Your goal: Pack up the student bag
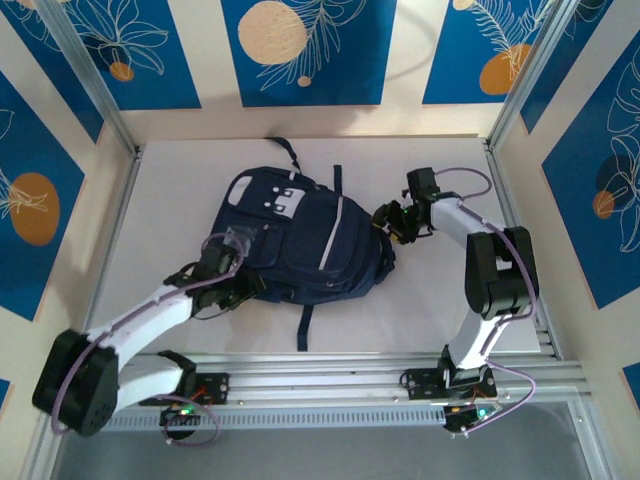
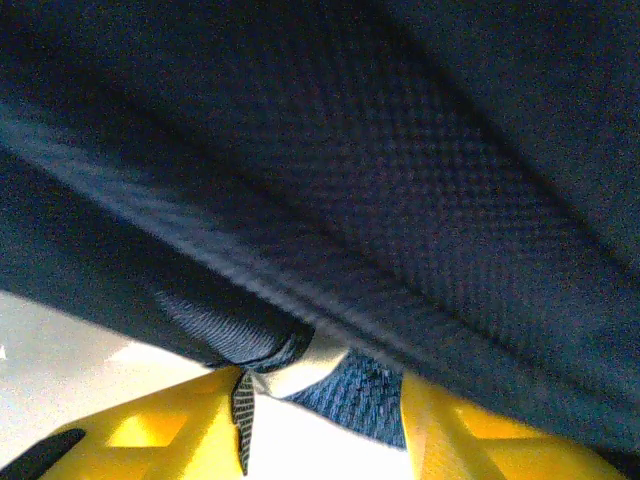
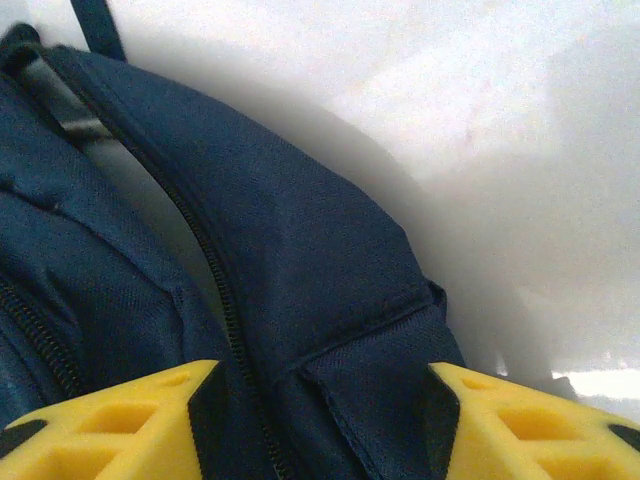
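One navy student bag (image 1: 300,245) — white patches, light stripe.

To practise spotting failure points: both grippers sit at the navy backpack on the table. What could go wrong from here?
1. The left gripper has just a fold of the student bag between its fingers; such a thin pinch may slip out when pulled.
2. The right gripper straddles a thick corner beside the zip; it could clamp across the zip line and hinder opening.
3. The loose strap trails toward the arm bases and might snag.
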